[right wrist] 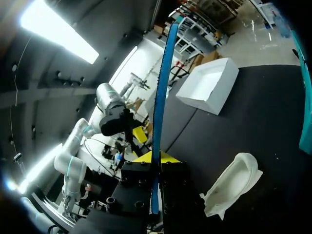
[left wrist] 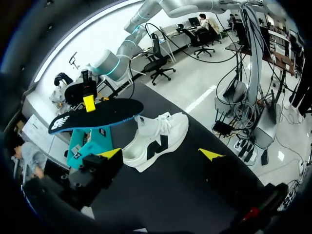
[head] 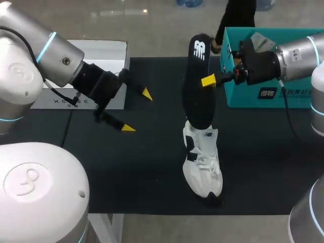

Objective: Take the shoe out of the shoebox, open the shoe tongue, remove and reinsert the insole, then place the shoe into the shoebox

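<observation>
At the far left of the black worktop (head: pixel 126 167) lies a shallow white cardboard box (head: pixel 109 50), open side up. Just in front of it the left pincer (head: pixel 136 110) hangs above the worktop, released, its two yellow tips spread wide with nothing between them (the left wrist view (left wrist: pixel 161 154) shows the same wide gap).

Near the middle, a long black foam insole with a blue edge (head: pixel 198 86) is held up in the air, clear of the worktop. Under its near end stands a white knit sneaker with black side markings (head: pixel 202 162), upright on its sole, toe pointing towards the near edge. I cannot tell whether the insole touches the sneaker's collar.

The right pincer (head: pixel 208 81) comes in from the right and is clenched on the insole about midway along it; in the right wrist view the insole (right wrist: pixel 158 97) runs edge-on between its fingers (right wrist: pixel 155 157). Behind that pincer, at the far right, sits the teal cardboard shoebox (head: pixel 238 81).
</observation>
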`<state>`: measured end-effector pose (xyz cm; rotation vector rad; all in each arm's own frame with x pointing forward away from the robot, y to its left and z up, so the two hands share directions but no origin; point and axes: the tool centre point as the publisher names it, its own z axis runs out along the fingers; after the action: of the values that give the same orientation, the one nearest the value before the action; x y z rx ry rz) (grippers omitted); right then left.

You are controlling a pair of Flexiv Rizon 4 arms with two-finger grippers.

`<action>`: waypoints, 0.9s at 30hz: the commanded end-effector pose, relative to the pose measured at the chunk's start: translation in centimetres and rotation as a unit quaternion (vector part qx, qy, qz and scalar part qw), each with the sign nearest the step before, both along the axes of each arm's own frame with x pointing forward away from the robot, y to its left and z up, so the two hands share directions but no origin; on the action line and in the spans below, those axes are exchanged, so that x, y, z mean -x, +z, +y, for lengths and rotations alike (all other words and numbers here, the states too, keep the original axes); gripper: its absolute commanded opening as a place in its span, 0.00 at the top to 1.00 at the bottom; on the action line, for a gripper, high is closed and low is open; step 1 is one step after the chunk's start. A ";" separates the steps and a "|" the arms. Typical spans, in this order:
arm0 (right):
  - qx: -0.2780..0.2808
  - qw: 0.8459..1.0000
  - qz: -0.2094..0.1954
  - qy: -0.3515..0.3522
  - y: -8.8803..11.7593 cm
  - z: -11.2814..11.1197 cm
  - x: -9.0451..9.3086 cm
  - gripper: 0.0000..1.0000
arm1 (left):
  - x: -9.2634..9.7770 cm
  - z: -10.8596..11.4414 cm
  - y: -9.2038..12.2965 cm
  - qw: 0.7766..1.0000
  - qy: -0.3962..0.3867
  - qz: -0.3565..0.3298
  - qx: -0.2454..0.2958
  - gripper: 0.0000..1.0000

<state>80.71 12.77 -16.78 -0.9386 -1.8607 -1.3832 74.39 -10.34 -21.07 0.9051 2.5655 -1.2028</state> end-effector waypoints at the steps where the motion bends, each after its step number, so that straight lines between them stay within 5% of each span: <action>1: 0.001 1.000 0.000 -0.001 0.0 0.1 0.0 1.00 | 0.7 -0.2 -0.9 0.993 0.068 -0.006 -0.098 0.00; 15: 0.001 1.000 0.000 -0.001 0.0 0.1 0.0 1.00 | 0.9 3.8 -4.7 0.989 0.109 0.055 -0.079 0.00; 27: 0.001 1.000 0.000 -0.001 0.0 0.1 0.0 1.00 | 0.6 4.8 -5.7 0.983 0.129 0.088 -0.101 0.00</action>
<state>80.72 12.78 -16.78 -0.9388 -1.8607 -1.3832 73.44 -5.10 -26.98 0.4887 2.8653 -1.0207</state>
